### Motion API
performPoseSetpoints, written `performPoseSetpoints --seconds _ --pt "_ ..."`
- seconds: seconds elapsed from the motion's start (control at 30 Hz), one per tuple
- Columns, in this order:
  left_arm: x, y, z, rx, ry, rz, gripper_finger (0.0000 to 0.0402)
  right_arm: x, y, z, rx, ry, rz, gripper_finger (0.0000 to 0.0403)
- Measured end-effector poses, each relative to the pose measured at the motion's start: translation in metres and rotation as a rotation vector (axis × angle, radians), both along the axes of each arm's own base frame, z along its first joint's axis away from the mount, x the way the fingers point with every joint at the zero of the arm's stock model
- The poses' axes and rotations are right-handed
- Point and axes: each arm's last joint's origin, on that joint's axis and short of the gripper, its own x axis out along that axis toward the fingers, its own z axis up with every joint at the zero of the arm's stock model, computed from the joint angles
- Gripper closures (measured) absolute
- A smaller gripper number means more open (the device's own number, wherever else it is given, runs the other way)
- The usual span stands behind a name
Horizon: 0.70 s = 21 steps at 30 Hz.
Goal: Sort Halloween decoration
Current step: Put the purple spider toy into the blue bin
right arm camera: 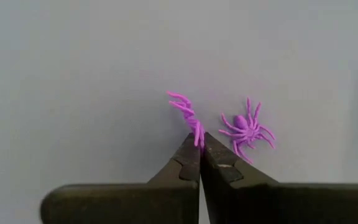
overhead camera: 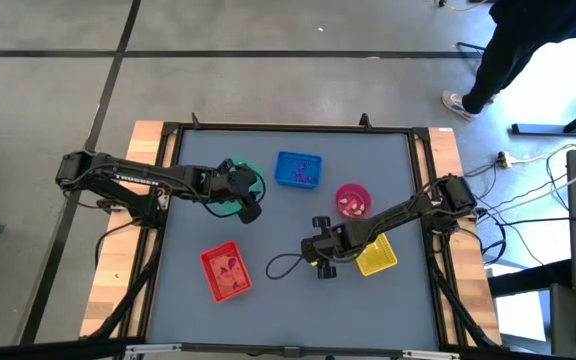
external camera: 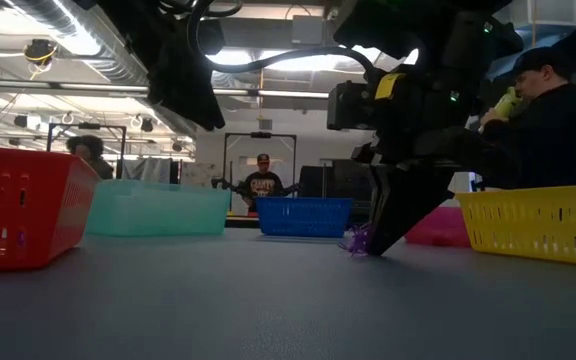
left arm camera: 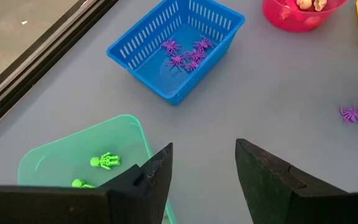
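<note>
Dark fingers of the right gripper [right arm camera: 199,146] pinch one purple spider [right arm camera: 187,115] at the grey table [overhead camera: 278,300], a second spider [right arm camera: 247,129] just beside them. Across the table, the left gripper [left arm camera: 204,163] hangs with jaws spread over the green tray [left arm camera: 55,163].

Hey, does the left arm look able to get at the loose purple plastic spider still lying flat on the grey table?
Probably not easily: the loose purple spider lies right beside the right gripper, shut on another purple spider. The left gripper hangs open over the green tray, well away.
</note>
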Motion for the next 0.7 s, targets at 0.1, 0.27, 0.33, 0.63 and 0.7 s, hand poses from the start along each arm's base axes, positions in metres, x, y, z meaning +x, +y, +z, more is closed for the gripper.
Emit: performPoseSetpoints --seconds 0.1,0.27,0.33,0.63,0.7 --pt "0.000 0.000 0.000 0.000 0.000 0.000 0.0243 0.000 0.000 0.000 -0.001 0.000 0.000 0.0400" --pt "0.000 0.000 0.000 0.000 0.000 0.000 0.0243 0.000 0.000 0.000 -0.002 -0.001 0.002 0.0401" --pt "0.000 0.000 0.000 0.000 0.000 0.000 0.0243 0.000 0.000 0.000 -0.002 0.000 0.002 0.0402" --pt "0.000 0.000 0.000 0.000 0.000 0.000 0.0243 0.012 0.003 0.018 -0.012 -0.020 0.040 0.0402" --pt "0.000 0.000 0.000 0.000 0.000 0.000 0.0243 0.015 0.004 0.024 -0.021 -0.029 0.065 0.0402"
